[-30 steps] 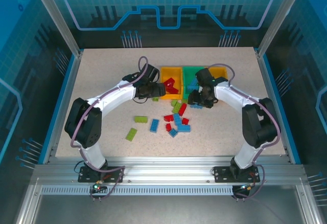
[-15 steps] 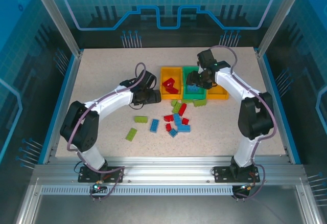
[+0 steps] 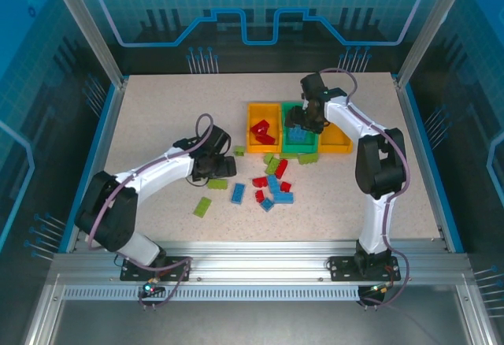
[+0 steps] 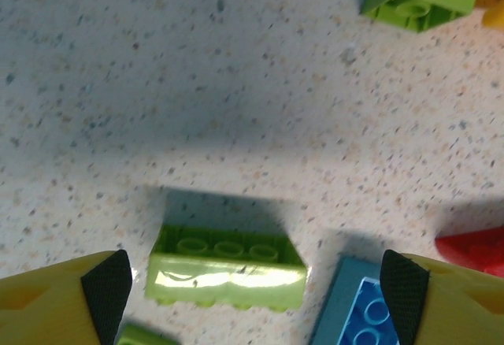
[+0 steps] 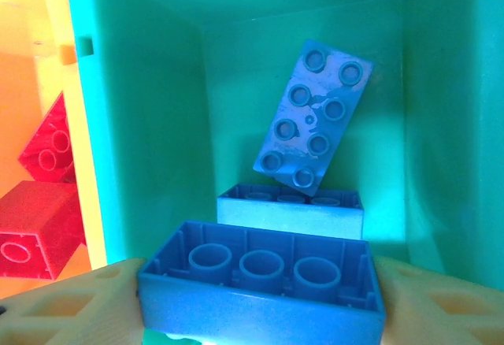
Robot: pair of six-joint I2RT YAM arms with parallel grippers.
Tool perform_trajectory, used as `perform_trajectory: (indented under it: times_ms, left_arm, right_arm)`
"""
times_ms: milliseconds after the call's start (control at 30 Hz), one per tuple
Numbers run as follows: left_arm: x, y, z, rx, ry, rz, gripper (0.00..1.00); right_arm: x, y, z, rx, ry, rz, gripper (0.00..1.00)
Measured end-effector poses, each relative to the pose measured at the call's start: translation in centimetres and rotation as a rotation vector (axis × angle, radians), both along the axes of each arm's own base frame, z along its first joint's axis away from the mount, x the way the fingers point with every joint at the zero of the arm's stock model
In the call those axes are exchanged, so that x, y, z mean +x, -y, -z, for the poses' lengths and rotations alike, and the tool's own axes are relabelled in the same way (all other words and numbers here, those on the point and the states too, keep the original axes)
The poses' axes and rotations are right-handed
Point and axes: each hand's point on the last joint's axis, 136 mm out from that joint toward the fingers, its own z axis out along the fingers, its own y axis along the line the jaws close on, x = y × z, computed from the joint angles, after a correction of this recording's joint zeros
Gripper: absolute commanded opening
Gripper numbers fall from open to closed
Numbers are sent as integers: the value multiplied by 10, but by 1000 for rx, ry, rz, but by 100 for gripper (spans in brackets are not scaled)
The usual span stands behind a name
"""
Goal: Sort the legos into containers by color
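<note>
Left gripper [image 4: 256, 286]: jaws wide, empty; lime green brick [image 4: 227, 270] lying between them, touching neither, long axis running jaw to jaw

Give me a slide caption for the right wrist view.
Right end effector holds a blue brick over the green bin, two blue bricks inside.

Speckled beige tabletop [image 3: 157, 116], blue edging [image 3: 92, 168]; clear, perhaps acrylic, enclosure panels [image 3: 260, 6] behind.

Speckled worktop [image 3: 157, 116] open at left and along near edge. Small red, blue and lime plastic bricks [image 3: 272, 183] crowd the patch just before the row of plastic bins [image 3: 264, 107].
</note>
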Motion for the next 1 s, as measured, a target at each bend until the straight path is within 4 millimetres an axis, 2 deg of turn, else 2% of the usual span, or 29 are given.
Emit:
perform_trajectory:
  times_ms: [233,500,700,867,1000]
  left_arm:
    - [-19,-3,8,12,-23,20,88]
    - [-19,0,15,18,-36,25,88]
    - [-17,2,27,27,-58,26,87]
    - [-18,2,40,41,-92,30,85]
    - [-20,2,49,52,-113,32,81]
  right_arm:
    - [-1,-4,-1,21,-5,-10,78]
    - [-3,-7,-4,31,-3,-17,81]
    - [-9,-3,-31,38,50,-15,82]
    - [-20,9,-60,41,108,-6,82]
    - [-28,37,-62,30,108,45,83]
